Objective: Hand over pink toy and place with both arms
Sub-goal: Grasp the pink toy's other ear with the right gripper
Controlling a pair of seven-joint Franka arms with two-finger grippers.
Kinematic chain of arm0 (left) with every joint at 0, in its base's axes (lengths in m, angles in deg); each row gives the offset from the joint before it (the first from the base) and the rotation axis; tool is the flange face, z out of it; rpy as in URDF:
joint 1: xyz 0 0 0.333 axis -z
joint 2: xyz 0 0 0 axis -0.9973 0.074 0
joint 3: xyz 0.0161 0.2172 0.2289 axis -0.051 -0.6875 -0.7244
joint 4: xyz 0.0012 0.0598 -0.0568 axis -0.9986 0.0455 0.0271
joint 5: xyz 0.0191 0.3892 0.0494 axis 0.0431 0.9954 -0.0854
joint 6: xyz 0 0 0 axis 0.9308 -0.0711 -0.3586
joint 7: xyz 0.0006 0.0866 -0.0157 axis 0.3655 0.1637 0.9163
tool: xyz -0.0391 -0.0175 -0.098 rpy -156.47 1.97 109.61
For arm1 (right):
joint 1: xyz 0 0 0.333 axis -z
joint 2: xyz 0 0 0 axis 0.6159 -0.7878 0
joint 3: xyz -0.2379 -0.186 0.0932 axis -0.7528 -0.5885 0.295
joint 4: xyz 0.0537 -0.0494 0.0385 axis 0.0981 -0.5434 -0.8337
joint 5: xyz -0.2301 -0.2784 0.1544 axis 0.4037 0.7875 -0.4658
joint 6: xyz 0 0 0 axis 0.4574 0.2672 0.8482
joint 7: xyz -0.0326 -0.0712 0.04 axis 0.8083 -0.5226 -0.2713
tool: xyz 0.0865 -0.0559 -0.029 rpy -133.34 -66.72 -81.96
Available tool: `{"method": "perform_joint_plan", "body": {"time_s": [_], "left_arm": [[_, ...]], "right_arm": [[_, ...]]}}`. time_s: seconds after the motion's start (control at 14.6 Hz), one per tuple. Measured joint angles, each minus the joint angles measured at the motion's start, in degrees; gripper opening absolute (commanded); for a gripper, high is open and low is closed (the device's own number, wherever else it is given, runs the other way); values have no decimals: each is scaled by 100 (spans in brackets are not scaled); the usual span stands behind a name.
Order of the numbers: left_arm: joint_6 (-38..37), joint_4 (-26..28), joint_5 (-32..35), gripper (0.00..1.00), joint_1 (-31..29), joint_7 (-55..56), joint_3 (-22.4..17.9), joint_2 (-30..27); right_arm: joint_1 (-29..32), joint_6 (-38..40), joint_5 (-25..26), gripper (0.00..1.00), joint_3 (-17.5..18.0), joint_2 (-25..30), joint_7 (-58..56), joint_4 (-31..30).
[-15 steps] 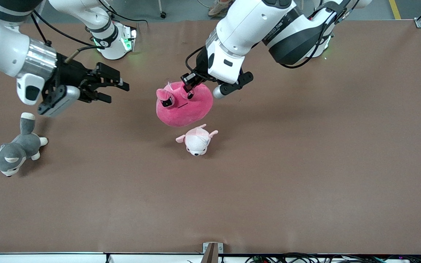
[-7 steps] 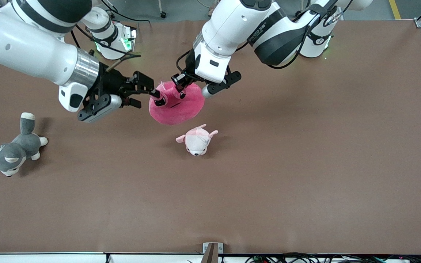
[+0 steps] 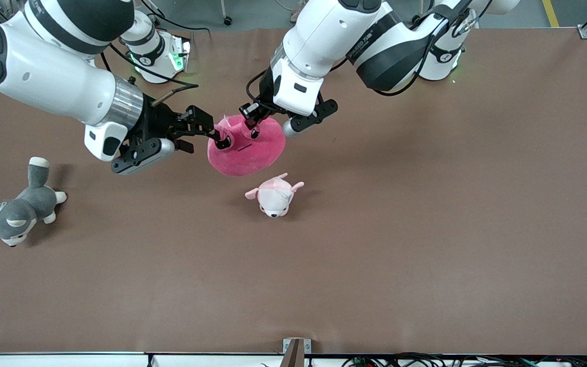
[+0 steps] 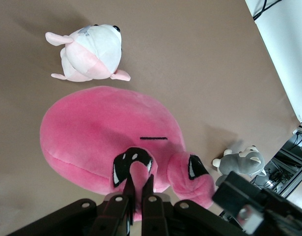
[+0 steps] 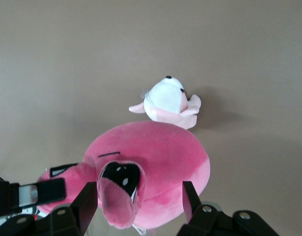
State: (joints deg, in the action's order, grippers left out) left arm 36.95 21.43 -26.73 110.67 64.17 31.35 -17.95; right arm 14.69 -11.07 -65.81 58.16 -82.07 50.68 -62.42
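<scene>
The pink toy [image 3: 246, 150] hangs in the air over the table, over a spot just farther from the front camera than the pale plush. My left gripper [image 3: 251, 125] is shut on one of its small flaps beside a black eye; the left wrist view shows the gripper [image 4: 138, 186] pinching that flap, with the toy's body [image 4: 101, 132] below. My right gripper [image 3: 207, 140] is open at the toy's end toward the right arm. In the right wrist view my right gripper [image 5: 138, 199] has its jaws standing wide on either side of another flap and eye of the toy [image 5: 160, 157].
A small pale pink-and-white plush animal [image 3: 274, 195] lies on the brown table [image 3: 426, 229], nearer to the front camera than the pink toy. A grey-and-white plush dog [image 3: 16, 211] lies toward the right arm's end of the table.
My right gripper has swung in from the right arm's end of the table to the pink toy's flap. My left gripper has carried the toy a little toward the right arm.
</scene>
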Motion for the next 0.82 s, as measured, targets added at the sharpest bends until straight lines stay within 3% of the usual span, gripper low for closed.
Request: {"method": "perform_joint_plan", "body": {"time_s": [0.62, 0.82], "left_arm": [[-7, 0, 0, 0, 0, 0, -13, 7], [-7, 0, 0, 0, 0, 0, -40, 13]], "right_arm": [[-301, 137, 30, 74, 9, -30, 4, -1], [-312, 137, 167, 62, 6, -96, 4, -5]]}}
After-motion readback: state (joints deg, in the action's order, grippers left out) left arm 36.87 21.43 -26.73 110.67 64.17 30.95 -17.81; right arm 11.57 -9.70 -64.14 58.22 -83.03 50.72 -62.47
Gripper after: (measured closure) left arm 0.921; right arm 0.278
